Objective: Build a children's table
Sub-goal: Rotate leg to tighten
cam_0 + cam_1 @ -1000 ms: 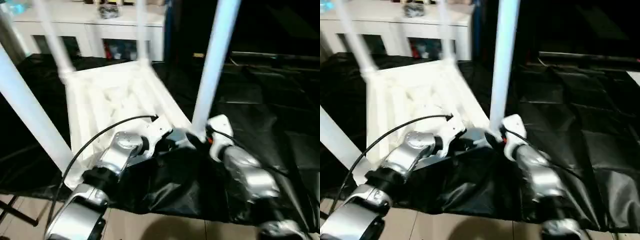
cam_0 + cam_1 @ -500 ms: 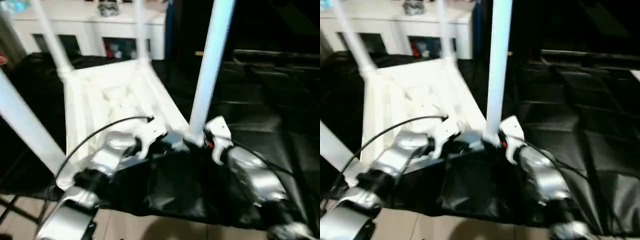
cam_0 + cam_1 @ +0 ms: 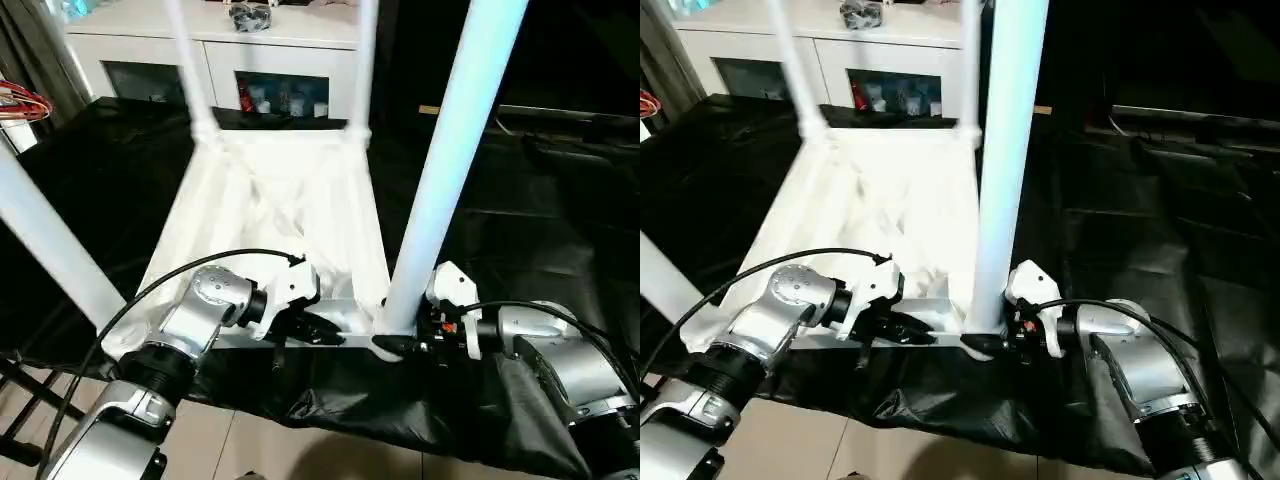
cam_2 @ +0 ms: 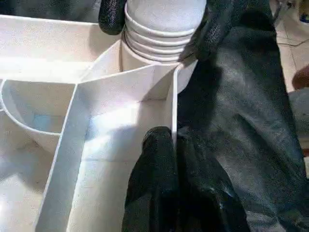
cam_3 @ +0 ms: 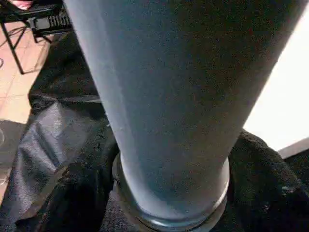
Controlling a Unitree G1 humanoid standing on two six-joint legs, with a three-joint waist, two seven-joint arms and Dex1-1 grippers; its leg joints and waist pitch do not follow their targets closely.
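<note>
Your children's table [image 3: 280, 215] lies upside down on the black-draped surface [image 3: 560, 230], legs pointing up. Your left claw [image 4: 166, 145] is closed on the thin rim wall at the near edge, one finger either side. Just beside it, your right claw [image 3: 992, 343] wraps the base of the near leg [image 3: 440, 190] at its corner socket, seemingly clamped. A white cabinet [image 3: 160, 50] stands beyond the table.
</note>
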